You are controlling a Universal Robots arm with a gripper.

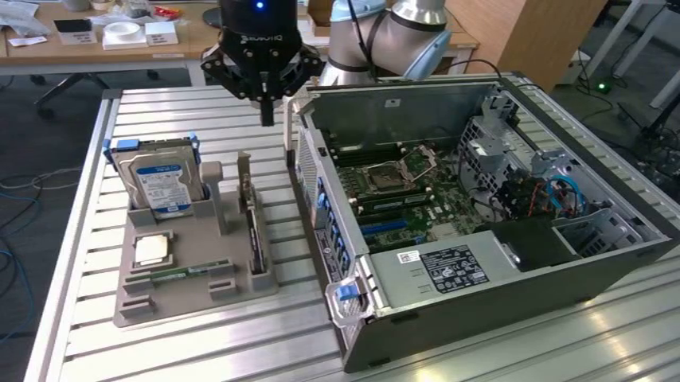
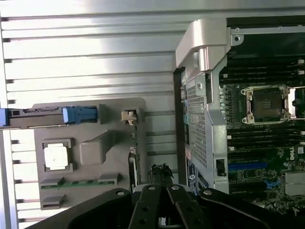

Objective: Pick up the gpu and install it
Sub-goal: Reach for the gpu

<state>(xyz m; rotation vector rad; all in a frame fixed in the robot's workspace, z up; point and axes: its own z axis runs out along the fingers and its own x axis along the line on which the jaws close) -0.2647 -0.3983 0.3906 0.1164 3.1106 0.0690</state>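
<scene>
Jaws closed into one dark prong with nothing between them, the black gripper hangs point-down over the ribbed aluminium table, above the gap between tray and computer case.

From the exterior view's left, a thick silver hard drive with a blue-and-white label and blue plastic rails stands upright in the far left slot of the matte grey moulded tray. Nearer the camera, a square processor with a pale metal lid lies flat in its recess, and a narrow green memory stick stands on edge beside it.

Next comes the graphics card. It is a thin, flat, dark board standing on edge in the long slot along the tray's right side, its silver bracket at the far end. It sits below the gripper and is not held. In the wrist view its slim edge shows near the gripper.

Further right, the computer case lies open, with dark outer panels and a perforated grey metal wall. Inside are a green motherboard with a square socket, blue cables, and a silver power supply with a black label.
</scene>
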